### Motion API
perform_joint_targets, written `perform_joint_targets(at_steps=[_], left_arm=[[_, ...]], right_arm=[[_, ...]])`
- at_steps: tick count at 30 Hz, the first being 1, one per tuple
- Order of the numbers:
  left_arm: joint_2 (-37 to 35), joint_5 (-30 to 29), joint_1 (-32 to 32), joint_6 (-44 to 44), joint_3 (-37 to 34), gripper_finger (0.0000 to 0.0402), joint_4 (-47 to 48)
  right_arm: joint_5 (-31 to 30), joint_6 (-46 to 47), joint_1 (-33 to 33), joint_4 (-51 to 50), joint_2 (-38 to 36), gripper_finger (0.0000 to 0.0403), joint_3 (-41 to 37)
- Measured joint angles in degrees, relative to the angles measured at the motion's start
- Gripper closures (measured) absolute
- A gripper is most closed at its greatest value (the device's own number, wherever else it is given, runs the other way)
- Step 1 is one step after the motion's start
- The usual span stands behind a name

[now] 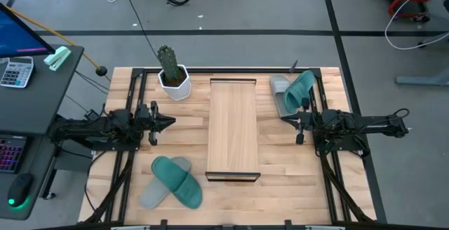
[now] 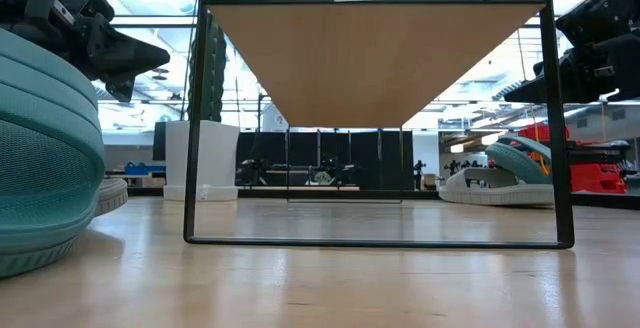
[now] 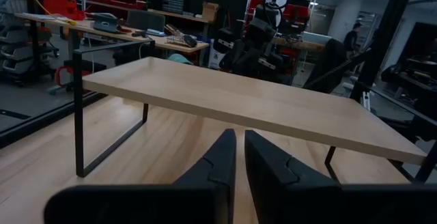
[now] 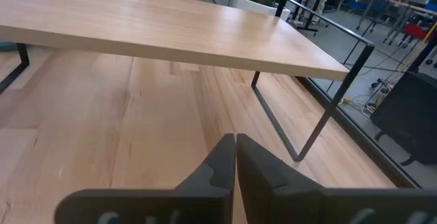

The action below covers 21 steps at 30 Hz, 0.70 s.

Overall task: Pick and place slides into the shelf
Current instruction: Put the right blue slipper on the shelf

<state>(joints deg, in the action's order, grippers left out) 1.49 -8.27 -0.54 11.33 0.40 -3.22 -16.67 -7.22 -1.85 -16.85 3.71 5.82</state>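
The shelf (image 1: pixel 233 128) is a light-wood board on dark metal end frames, standing mid-table. One teal slide (image 1: pixel 177 181) lies tilted across a grey slide (image 1: pixel 156 191) at the near left; in the low view this teal slide (image 2: pixel 40 158) looms at the left. A second teal slide (image 1: pixel 300 90) leans over a grey one (image 1: pixel 280 88) at the far right. My left gripper (image 1: pixel 170 123) hovers left of the shelf, shut and pointing at it, holding nothing (image 3: pixel 240 162). My right gripper (image 1: pixel 284 118) hovers right of the shelf, shut and holding nothing (image 4: pixel 235 157).
A cactus in a white pot (image 1: pixel 172 77) stands at the far left of the table, close to the shelf's far end. Bare tabletop (image 1: pixel 280 181) lies at the near right. A desk with a calculator (image 1: pixel 15 70) and a keyboard stands beyond the table's left edge.
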Motion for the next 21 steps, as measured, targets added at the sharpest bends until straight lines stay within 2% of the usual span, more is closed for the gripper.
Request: perform_joint_targets(at_steps=[7,21], left_arm=[[0.0,0.0,0.0,0.0,0.0,0.0374,0.0],[0.0,0.0,0.0,0.0,0.0,0.0365,0.0]], right_arm=[[0.0,0.0,0.0,0.0,0.0,0.0380,0.0],[0.0,0.0,0.0,0.0,0.0,0.0380,0.0]])
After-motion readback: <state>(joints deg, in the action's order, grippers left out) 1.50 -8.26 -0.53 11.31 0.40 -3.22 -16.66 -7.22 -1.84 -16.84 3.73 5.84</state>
